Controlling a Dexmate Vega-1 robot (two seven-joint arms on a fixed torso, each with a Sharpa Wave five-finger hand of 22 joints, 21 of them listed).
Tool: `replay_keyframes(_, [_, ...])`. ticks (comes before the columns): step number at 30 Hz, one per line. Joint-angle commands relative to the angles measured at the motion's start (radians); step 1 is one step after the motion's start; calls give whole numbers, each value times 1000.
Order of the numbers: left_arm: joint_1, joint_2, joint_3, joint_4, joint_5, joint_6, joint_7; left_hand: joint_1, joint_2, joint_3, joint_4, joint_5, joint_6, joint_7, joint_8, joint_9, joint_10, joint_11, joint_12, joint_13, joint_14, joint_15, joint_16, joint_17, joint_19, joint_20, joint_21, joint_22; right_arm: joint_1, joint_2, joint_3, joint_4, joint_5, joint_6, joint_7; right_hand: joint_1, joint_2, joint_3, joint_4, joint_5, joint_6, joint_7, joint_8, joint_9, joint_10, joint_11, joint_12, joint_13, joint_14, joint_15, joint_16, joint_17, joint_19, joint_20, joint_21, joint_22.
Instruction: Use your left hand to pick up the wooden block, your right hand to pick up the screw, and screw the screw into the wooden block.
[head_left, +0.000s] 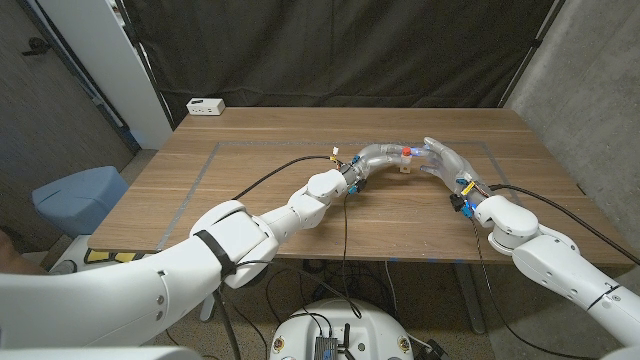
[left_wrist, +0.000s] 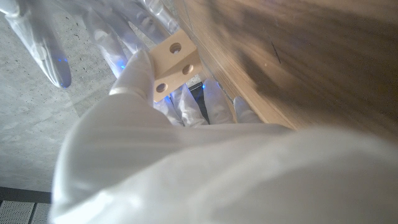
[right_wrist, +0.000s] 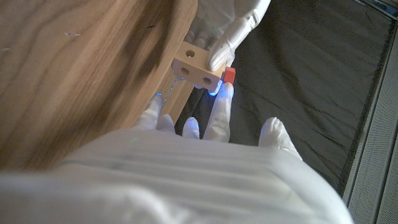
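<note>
Held above mid-table by left hand (head_left: 375, 156): wooden block (head_left: 404, 165), holes outward. Touching block from three o'clock: right hand (head_left: 443, 160), one fingertip against red-headed screw (head_left: 406, 151), shaft direction unclear; alignment with hole judged decisive.

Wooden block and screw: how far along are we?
Both pickups look done: the left hand holds the wooden block above the table, and the right hand has a fingertip against the red-headed screw at the block. Alignment is in hand. Driving it in remains; I cannot tell whether it has entered a hole.
</note>
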Motion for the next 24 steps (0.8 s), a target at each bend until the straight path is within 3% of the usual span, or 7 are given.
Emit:
replay_keyframes(1, [-6, -6, 0, 13, -2, 1, -4, -41, 60, 54, 49, 7, 89, 56, 8, 4, 21, -8, 55, 101, 10, -78, 3, 4, 9, 2, 5, 2, -6, -6, 3, -3, 7, 8, 20, 8, 8, 2, -1, 5, 17, 2, 3, 6, 10, -2, 9, 4, 6, 1, 3, 3, 9, 1, 5, 4])
replay_keyframes(14, [-2, 0, 1, 2, -1, -4, -4, -40, 61, 55, 49, 7, 90, 56, 8, 4, 20, -8, 55, 102, 11, -78, 3, 4, 10, 2, 6, 2, 14, -13, -8, 18, 17, 31, 79, 10, 8, 3, -2, 5, 20, 1, 1, 6, 14, -7, 7, 4, 13, -3, 5, 3, 11, 1, 5, 4])
replay_keyframes(24, [3, 4, 2, -8, 2, -8, -4, -40, 60, 56, 48, 7, 89, 56, 8, 4, 20, -8, 55, 102, 11, -77, 3, 4, 10, 3, 6, 2, -23, -21, 21, -16, 10, 10, 13, 11, 9, 4, -2, 5, 23, 3, -1, 6, 20, 0, 7, 4, 17, -3, 6, 3, 12, 1, 5, 4])
